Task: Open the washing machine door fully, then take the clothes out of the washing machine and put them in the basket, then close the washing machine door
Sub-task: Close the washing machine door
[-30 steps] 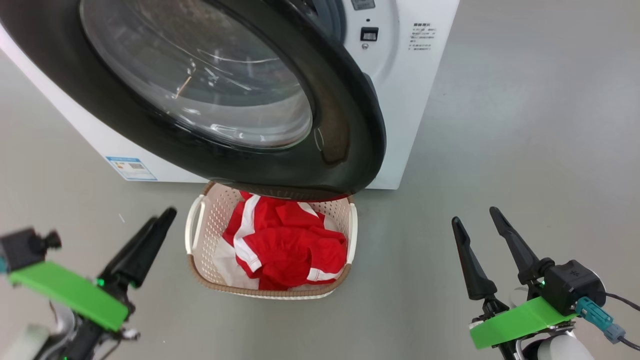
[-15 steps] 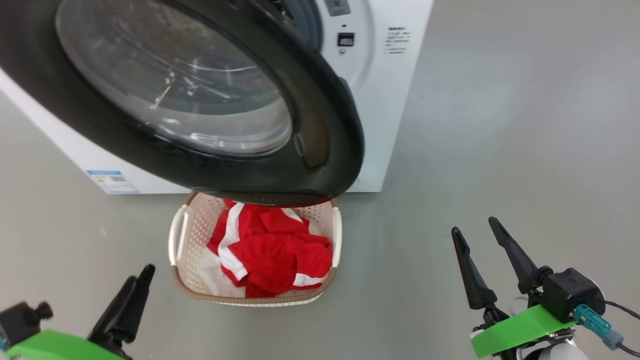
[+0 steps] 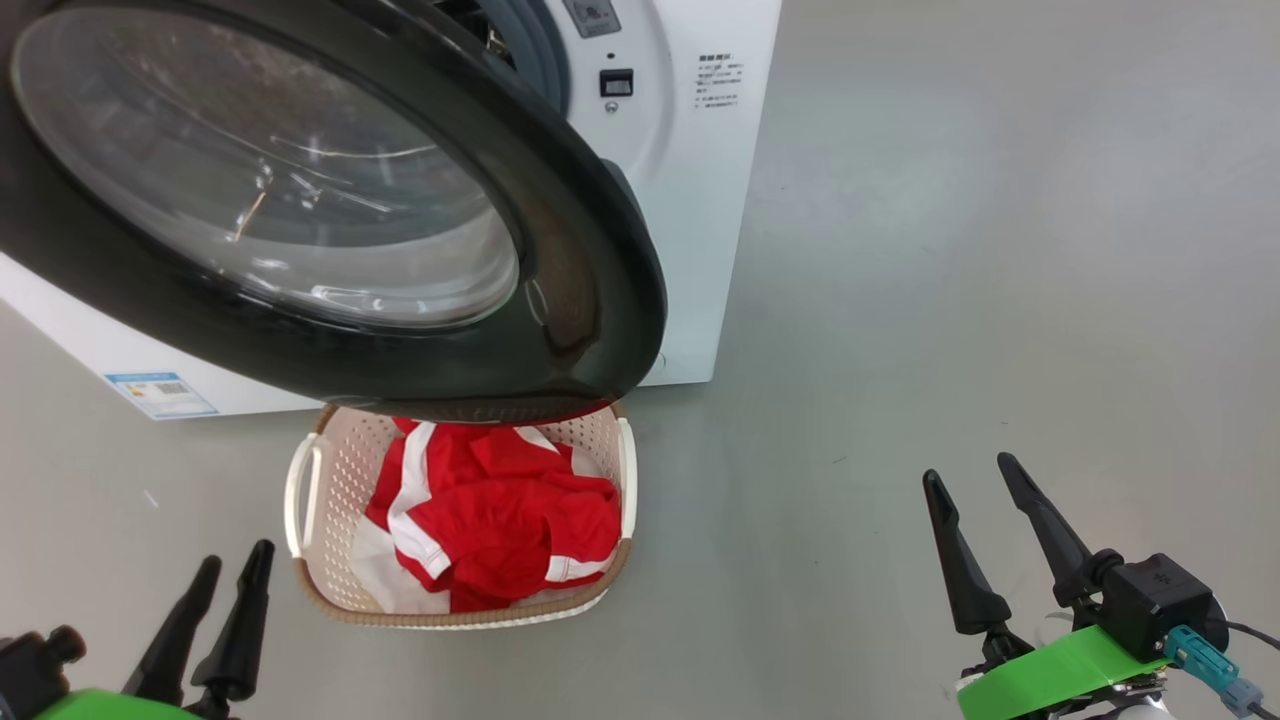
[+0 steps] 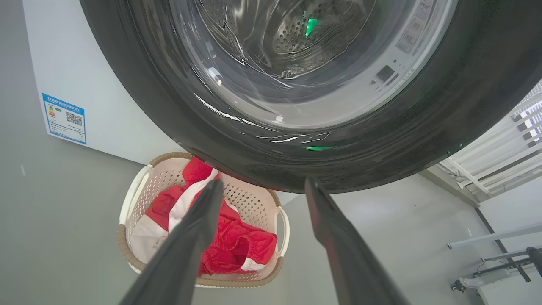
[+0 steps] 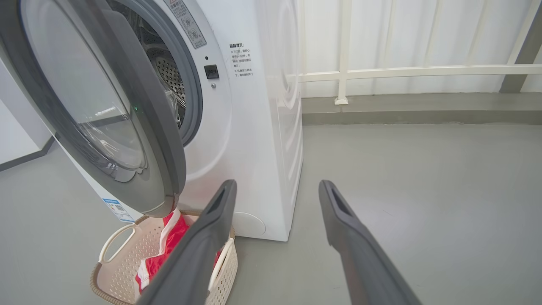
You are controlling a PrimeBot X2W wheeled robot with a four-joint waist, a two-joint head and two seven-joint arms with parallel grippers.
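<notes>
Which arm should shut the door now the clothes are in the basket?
Left, probably. The left gripper points at the black outer face of the door, open, ready to push. The right gripper sits off to the side, facing the inner side.

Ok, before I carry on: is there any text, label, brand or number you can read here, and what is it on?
Blue label, low on the front of the washing machine: coloured bars and a QR code, print too small to read.
Printed block beside the door opening: small characters, not legible.
Pale sticker above the latch: print blurred.
Nothing can be quoted as read.
</notes>
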